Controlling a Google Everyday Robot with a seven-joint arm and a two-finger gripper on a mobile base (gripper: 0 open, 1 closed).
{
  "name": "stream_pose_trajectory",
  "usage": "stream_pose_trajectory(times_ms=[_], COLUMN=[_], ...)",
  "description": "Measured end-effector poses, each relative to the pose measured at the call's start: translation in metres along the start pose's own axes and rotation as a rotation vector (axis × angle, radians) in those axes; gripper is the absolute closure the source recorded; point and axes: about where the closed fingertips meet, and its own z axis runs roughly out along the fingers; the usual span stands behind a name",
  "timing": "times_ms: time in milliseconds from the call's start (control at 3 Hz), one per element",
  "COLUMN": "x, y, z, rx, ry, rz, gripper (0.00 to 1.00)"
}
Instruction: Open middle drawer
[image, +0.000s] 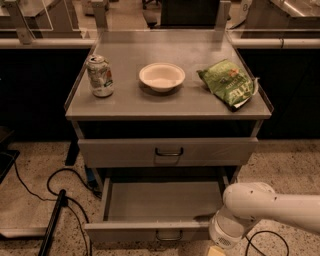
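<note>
The middle drawer (162, 202) is a grey metal tray. It stands pulled out of the cabinet, its inside is bare, and its low front panel carries a dark loop handle (167, 235). My white arm (265, 202) reaches in from the right. Its round wrist (227, 234) is at the drawer's front right corner. My gripper (216, 250) is below the wrist at the bottom edge of the view, mostly cut off, just right of the handle.
The drawer above (167, 151) is closed. On the cabinet top (125, 102) stand a drink can (100, 76), a white bowl (162, 76) and a green chip bag (229, 83). Black cables (60, 195) lie on the floor at the left.
</note>
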Motion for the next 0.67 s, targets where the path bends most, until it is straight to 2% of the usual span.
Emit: stream_pose_trajectory(times_ms=[333,667], x=[-0.019,-0.03], y=[-0.025,-0.043], z=[0.003,0.019], rx=[0.043,0.051], ry=[-0.019,-0.005], rz=[-0.025,-0.039], gripper=[0.0,0.0])
